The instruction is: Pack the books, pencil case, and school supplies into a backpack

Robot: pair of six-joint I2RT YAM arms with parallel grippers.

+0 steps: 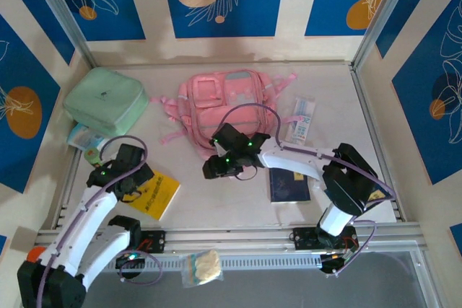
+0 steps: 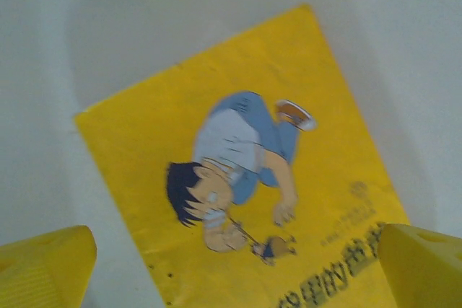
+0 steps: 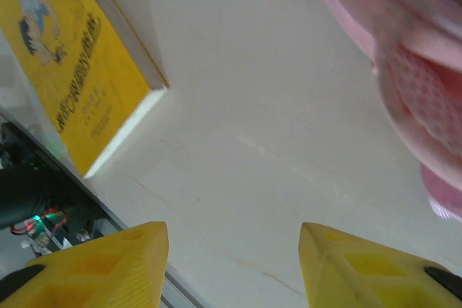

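The left pincer (image 2: 234,268) stands wide open over the yellow book (image 2: 245,171), its fingertips (image 2: 43,268) spread to either side of the cover and gripping nothing. The wrist view is too blurred to say whether they touch the paper. The book lies flat near the front-left of the worktop (image 1: 216,203), with bare surface along all the edges that show.

The right pincer (image 3: 234,261) is partly open and empty. It hangs above a clear stretch between the yellow book's corner and the lower edge of the pink backpack (image 1: 227,102), which lies mid-worktop toward the back.

A navy book (image 1: 289,185) lies on the right side, close to the front rail (image 1: 231,234). The pencil case (image 1: 302,119) sits just beside the backpack's right edge. A mint-green case (image 1: 105,100) takes up the back-left corner.
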